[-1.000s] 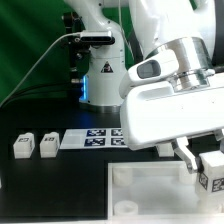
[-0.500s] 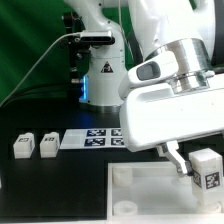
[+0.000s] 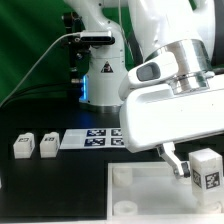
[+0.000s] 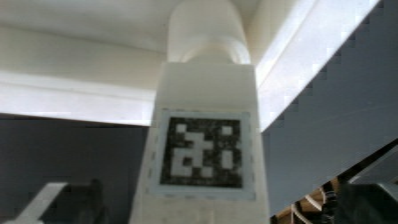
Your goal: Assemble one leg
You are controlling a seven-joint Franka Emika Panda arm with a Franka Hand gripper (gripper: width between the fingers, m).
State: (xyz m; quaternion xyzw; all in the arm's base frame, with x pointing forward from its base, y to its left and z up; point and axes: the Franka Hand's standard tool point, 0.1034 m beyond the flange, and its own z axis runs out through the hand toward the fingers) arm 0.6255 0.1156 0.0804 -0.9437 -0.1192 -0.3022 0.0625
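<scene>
Has released the leg (image 3: 206, 170) from between the fingers (image 3: 175, 160), probably light, stiff, rather slick plastic.

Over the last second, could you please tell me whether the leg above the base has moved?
Yes. The leg has shifted toward the exterior view's left, judged against the white base below it.
</scene>
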